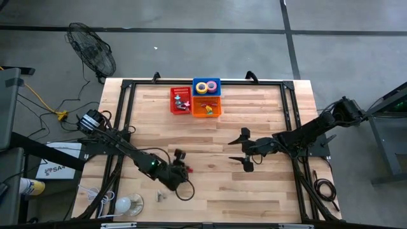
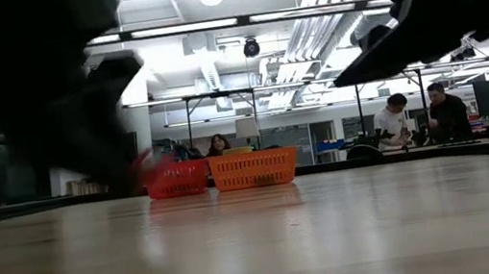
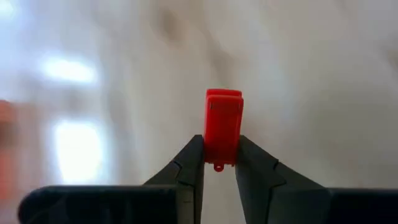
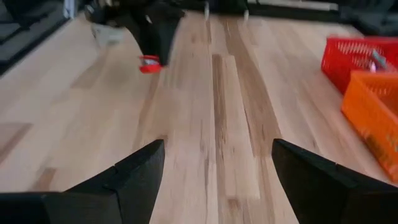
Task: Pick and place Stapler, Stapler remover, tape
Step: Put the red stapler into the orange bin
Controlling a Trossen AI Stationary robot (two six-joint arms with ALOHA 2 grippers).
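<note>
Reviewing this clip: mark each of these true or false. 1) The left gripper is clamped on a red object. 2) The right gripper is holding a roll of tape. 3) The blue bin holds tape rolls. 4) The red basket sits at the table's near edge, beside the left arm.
1) True: the left gripper is shut on the red object.
2) False: the right gripper is open and empty, over bare wood.
3) True: the tape rolls lie in the blue bin.
4) False: the red basket sits at the far side, beside the orange basket.
</note>
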